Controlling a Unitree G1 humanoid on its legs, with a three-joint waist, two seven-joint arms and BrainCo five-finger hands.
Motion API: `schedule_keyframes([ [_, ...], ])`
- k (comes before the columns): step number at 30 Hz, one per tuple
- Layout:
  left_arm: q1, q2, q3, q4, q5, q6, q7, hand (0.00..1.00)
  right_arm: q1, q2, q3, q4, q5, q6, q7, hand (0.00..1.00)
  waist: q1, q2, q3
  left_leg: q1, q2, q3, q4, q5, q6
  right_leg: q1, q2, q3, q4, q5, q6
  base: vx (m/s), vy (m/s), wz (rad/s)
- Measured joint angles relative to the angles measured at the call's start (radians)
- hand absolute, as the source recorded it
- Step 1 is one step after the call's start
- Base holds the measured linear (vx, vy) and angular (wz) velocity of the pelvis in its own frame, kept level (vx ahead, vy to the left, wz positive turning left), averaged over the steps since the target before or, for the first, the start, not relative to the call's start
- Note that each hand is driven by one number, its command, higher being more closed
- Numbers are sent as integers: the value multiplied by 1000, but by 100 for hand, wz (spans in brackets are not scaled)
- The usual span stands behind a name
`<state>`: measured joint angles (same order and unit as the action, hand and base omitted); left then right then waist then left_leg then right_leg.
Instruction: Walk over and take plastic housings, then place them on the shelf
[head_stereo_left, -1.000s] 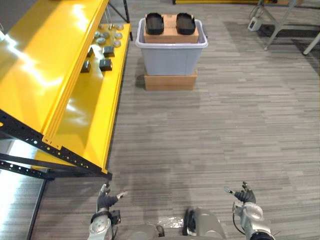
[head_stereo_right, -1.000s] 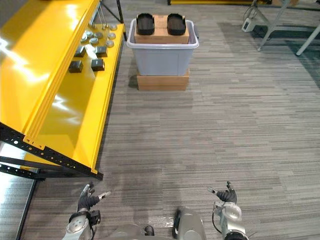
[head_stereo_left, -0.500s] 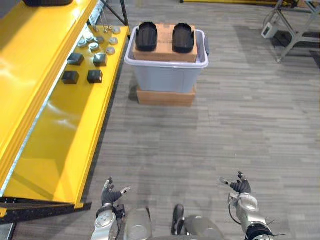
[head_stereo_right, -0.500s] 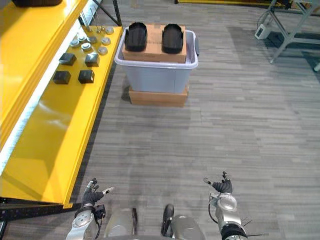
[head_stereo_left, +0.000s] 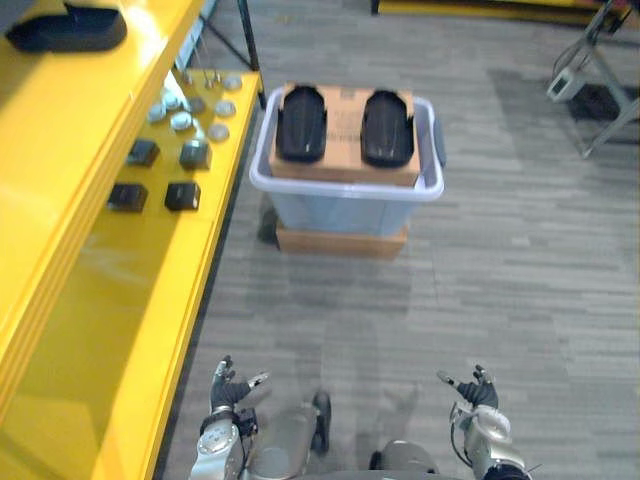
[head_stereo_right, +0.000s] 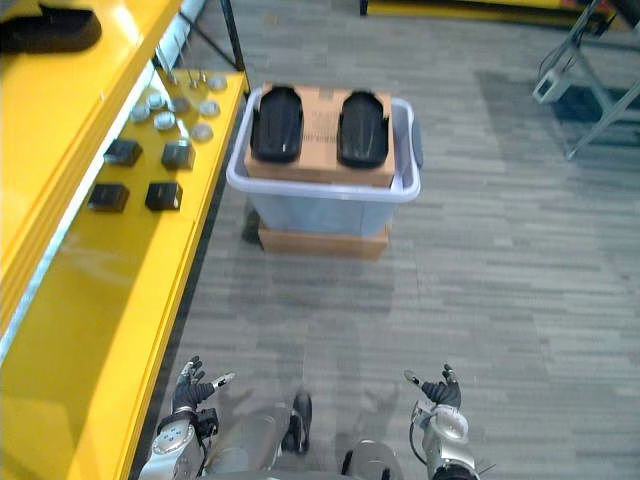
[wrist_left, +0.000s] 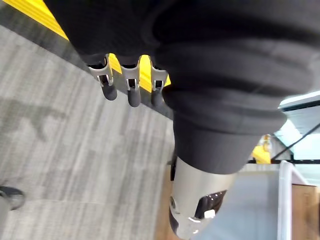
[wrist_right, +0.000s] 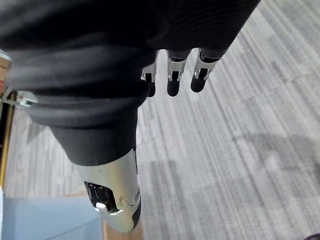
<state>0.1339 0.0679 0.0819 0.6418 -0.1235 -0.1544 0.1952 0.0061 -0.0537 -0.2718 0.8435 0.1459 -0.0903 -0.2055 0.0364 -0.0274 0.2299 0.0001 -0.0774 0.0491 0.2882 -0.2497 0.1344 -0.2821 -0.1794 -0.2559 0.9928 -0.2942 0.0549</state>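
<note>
**Two housings waiting on the tote, both hands empty**

Two black plastic housings are seen ahead, laid side by side on a cardboard box (head_stereo_left: 345, 100) that fills a grey plastic tote (head_stereo_left: 345, 212). The left housing (head_stereo_left: 301, 122) and the right housing (head_stereo_left: 387, 127) are near each other but apart. The tote itself is stood on a flat carton (head_stereo_left: 340, 241) on the floor.

The housings are judged to be light, hollow, stiff shells with smooth, possibly slippery skins. A hold across the narrow width, near the middle of each shell, is judged safest, one shell to each hand.

The left hand (head_stereo_left: 228, 388) and the right hand (head_stereo_left: 478, 390) are held low and well short of the tote, fingers relaxed and spread, with nothing grasped.

The yellow shelf (head_stereo_left: 90, 300) is stood just beside the tote on the left. Small dark blocks (head_stereo_left: 182, 195) and round metal parts (head_stereo_left: 195, 105) are carried on its lower level, and a third housing (head_stereo_left: 65, 28) is laid on the upper one.
</note>
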Motion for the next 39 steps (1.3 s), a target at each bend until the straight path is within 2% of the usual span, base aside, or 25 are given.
schedule_keyframes([
  [1, 0, 1, 0, 6, 0, 1, 0, 0, 1, 0, 0, 5, 0, 0, 2, 0, -1, 1, 0, 25, 5, -4, -17, -3, -3, -17, 4, -15, -57, -1, -1, 415, -32, 19],
  [3, 2, 8, 0, 32, 0, 1, 0, 0, 3, -2, 1, 24, 0, 1, 9, 0, -6, 8, -4, 94, 31, -21, -64, -17, -29, -41, 43, -50, -392, 28, 14, 423, -56, 19],
  [4, 2, 15, 0, 42, 0, 2, 1, 0, -2, -2, 4, 38, 0, 1, 10, 0, -14, 5, -6, 116, 37, -27, -79, -25, -44, -45, 63, -37, -541, 83, 14, 442, -91, 36],
  [5, 4, 18, 0, 49, 0, 2, 1, 0, -1, 1, 5, 47, 0, 3, 11, 0, -22, -9, -14, 136, 39, -39, -88, -41, -71, -51, 87, -5, -707, 178, 7, 452, -109, 35],
  [6, 6, 20, 0, 60, 1, 3, 1, 0, 3, 0, 4, 49, -1, 3, 10, 0, -22, -10, -15, 150, 44, -49, -93, -49, -84, -50, 95, 13, -751, 236, -3, 495, -166, 45],
  [7, 7, 26, 0, 77, 1, 3, 1, 0, 10, -2, 4, 62, -1, 6, 10, 0, -26, -6, -26, 172, 59, -75, -92, -67, -116, -38, 111, 28, -771, 337, -36, 530, -220, 51],
  [8, 14, 21, 2, 85, 2, 3, 1, 0, 15, -5, 4, 75, -1, 8, 11, 0, -25, 5, -42, 165, 84, -99, -57, -85, -147, -33, 123, 17, -756, 391, -95, 532, -234, 46],
  [9, 13, 15, 8, 84, 2, 3, 1, 0, 12, -6, 4, 77, -1, 11, 11, 0, -22, 17, -46, 151, 100, -104, -21, -88, -154, -29, 135, 6, -747, 380, -105, 517, -239, 34],
  [10, 14, 5, 9, 84, 3, 3, 1, 0, 7, -4, 7, 73, -1, 11, 11, 0, -23, 26, -47, 98, 117, -101, 108, -77, -174, -4, 151, -13, -750, 349, -119, 487, -230, 23],
  [11, 14, -11, 10, 84, 3, 4, 0, 0, 2, -5, 23, 61, -1, 10, 11, 0, -25, 34, -44, 24, 131, -80, 314, -30, -236, 47, 166, -22, -770, 326, -126, 582, -256, 19],
  [12, 17, -20, 13, 82, 3, 4, 0, 0, 4, -6, 31, 49, -1, 10, 11, 0, -20, 38, -43, -20, 148, -64, 435, 26, -241, 84, 176, -20, -788, 316, -128, 544, -203, 5],
  [13, 29, -28, 9, 79, 0, 4, -2, 0, 1, -3, 57, 26, 0, 6, 10, 0, -14, 40, -41, -96, 207, -19, 617, 6, -216, 173, 196, -13, -826, 296, -142, 436, -134, -11],
  [15, 29, -31, 8, 78, -1, 4, -2, 0, -2, 5, 53, 6, 0, -9, 9, 0, -9, 36, -42, -149, 240, 13, 663, -20, -197, 233, 198, 3, -850, 282, -140, 354, -74, -25],
  [16, 26, -34, 8, 75, -2, 3, -3, 0, -5, 3, 51, 3, 0, -19, 8, 0, 7, 35, -42, -188, 251, 27, 609, -39, -198, 261, 192, 23, -870, 280, -136, 301, -23, -38],
  [17, 25, -35, 8, 75, -2, 3, -3, 0, -6, 1, 47, 4, 0, -20, 8, 0, 7, 36, -42, -205, 253, 26, 566, -43, -203, 270, 189, 34, -879, 278, -133, 259, 47, -40],
  [18, 24, -35, 8, 76, -2, 3, -3, 0, -8, -1, 37, 14, 0, -19, 7, 0, 8, 40, -41, -228, 250, 14, 435, -41, -206, 286, 178, 44, -891, 274, -117, 229, 118, -21],
  [19, 23, -36, 1, 76, -2, 3, -3, 0, 2, -6, 30, 18, 1, -17, 3, 0, 3, 49, -40, -230, 243, -3, 265, -25, -230, 297, 170, 42, -892, 263, -96, 257, 195, -12],
  [20, 22, -41, -5, 77, -2, 3, -6, 0, 13, -18, 26, 20, 1, -17, 3, 0, 2, 71, -49, -226, 242, -32, 128, 48, -255, 300, 175, 42, -890, 253, -75, 248, 245, 0],
  [21, 9, -42, -4, 87, -2, 4, -16, 0, 21, -28, 10, 46, 1, -13, 0, 0, 3, 89, -40, -211, 236, -58, 75, 144, -220, 314, 175, 50, -884, 236, -47, 188, 192, -1],
  [23, 2, -24, -5, 98, -2, 4, -19, 0, 41, -26, 9, 56, 0, -8, -7, 0, 4, 62, -46, -182, 195, -43, 27, 143, -215, 314, 132, 65, -878, 220, -16, 150, 143, 3],
  [25, 2, -12, -9, 105, 0, 4, -19, 0, 44, -27, -1, 56, 0, -8, -8, 0, 4, 47, -49, -164, 167, -19, 4, 146, -203, 315, 100, 74, -875, 214, -4, 168, 138, -9],
  [28, 2, 16, -12, 108, 1, 4, -20, 0, 40, -32, -4, 54, 0, -9, -8, 0, 0, 43, -50, -132, 139, -5, -19, 145, -198, 331, 73, 91, -894, 213, 15, 110, 85, -12],
  [33, 5, 61, -11, 102, 3, 4, -20, 0, 23, -54, -78, -6, 1, -9, -11, 0, -4, 32, -57, -108, 140, 11, -49, 141, -183, 329, 74, 118, -906, 215, 25, 41, 0, -16],
  [35, 31, 64, -10, 77, 10, 4, -21, 0, 22, -107, -114, -110, 2, -9, -16, 0, -22, 26, -64, -104, 138, 26, -72, 146, -174, 317, 73, 134, -911, 220, 29, -6, 2, -21],
  [39, 62, 63, -11, 66, 17, 3, -22, 0, 23, -169, -146, -347, 11, -19, -57, 0, -26, 19, -83, -98, 129, 63, -109, 155, -162, 295, 71, 177, -938, 243, 33, 5, 35, -33],
])
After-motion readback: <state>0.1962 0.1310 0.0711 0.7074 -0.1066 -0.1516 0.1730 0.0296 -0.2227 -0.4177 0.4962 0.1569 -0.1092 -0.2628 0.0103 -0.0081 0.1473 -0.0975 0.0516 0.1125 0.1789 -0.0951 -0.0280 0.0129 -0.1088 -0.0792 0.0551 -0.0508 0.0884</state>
